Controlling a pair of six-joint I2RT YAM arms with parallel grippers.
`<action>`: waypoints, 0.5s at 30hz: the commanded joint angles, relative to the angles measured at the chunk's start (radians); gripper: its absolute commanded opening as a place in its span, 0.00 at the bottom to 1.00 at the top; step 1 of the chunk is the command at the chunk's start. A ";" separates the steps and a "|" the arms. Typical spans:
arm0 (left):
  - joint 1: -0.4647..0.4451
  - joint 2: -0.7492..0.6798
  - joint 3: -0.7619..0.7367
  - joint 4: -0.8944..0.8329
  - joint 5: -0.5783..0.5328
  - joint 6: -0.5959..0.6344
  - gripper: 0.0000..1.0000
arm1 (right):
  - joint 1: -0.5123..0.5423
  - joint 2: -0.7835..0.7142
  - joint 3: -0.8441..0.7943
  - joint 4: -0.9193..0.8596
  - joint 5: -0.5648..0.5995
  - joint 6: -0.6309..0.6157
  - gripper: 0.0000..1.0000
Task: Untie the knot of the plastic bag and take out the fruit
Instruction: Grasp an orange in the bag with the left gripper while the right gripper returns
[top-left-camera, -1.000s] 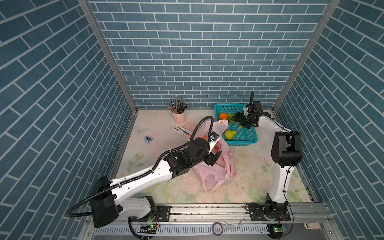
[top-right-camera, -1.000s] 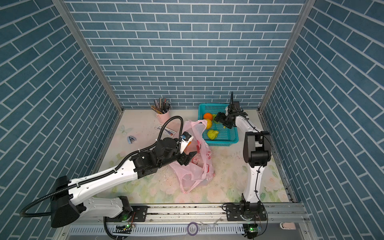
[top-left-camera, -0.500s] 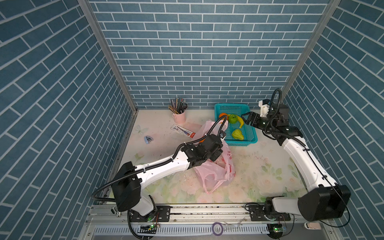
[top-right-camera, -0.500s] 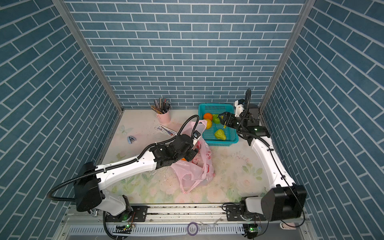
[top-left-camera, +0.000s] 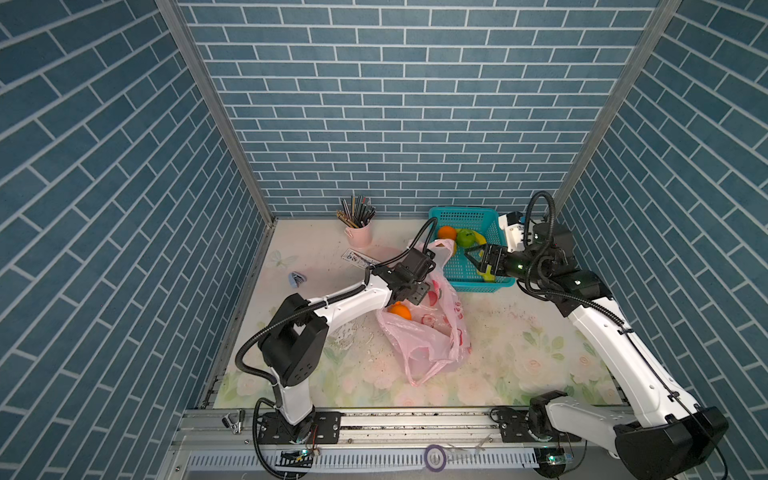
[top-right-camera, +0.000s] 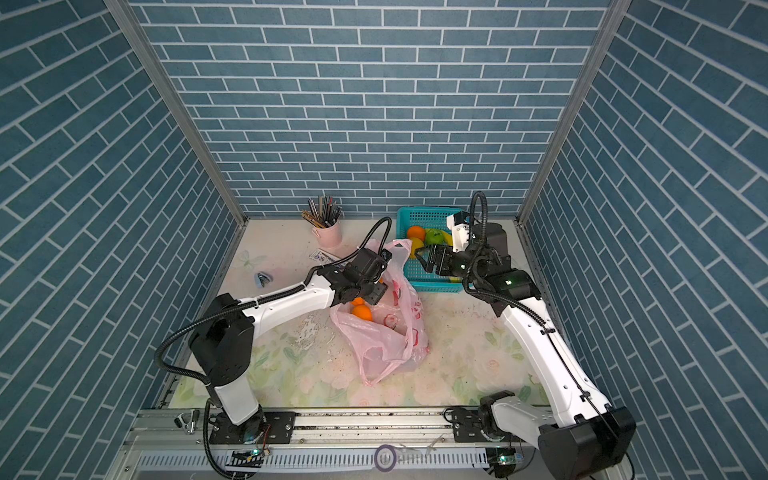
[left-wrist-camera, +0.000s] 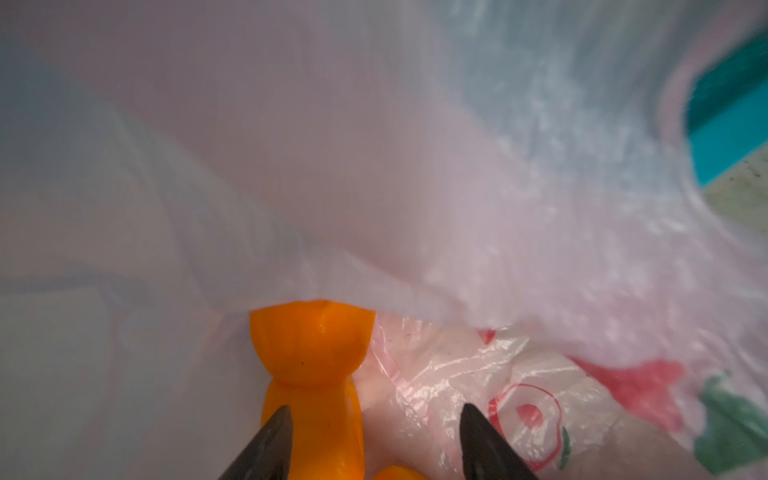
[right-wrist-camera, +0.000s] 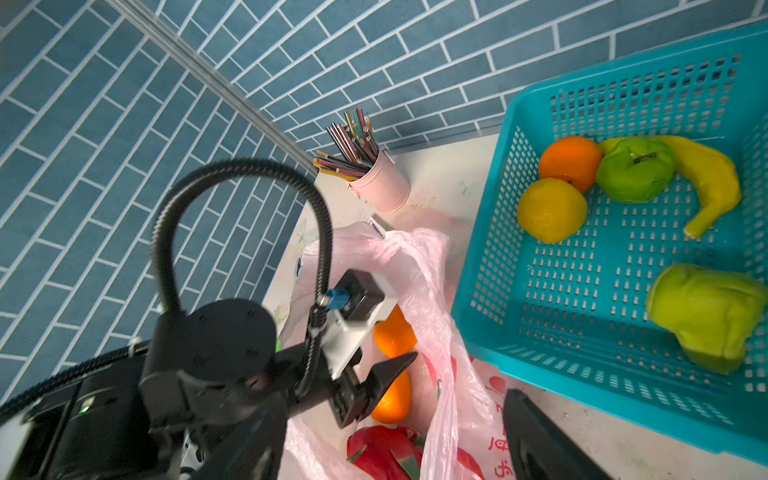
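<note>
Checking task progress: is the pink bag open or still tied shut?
Open. The bag gapes at its mouth, and the left gripper reaches inside it beside bare oranges.

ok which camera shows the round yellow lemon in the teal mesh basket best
The right wrist view: the round yellow lemon lies large and uncovered in the teal mesh basket. In both top views it is a small yellow patch partly behind the thin pink plastic bag. The left wrist view misses it.
</note>
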 joint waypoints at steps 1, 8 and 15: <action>0.019 0.036 0.034 0.023 -0.003 0.003 0.71 | 0.004 -0.006 0.001 -0.023 0.016 -0.005 0.82; 0.046 0.111 0.048 0.054 -0.038 0.000 0.87 | 0.006 -0.001 0.011 -0.022 0.030 -0.007 0.82; 0.071 0.175 0.054 0.107 -0.032 0.008 0.87 | 0.007 0.001 0.010 -0.019 0.025 -0.001 0.82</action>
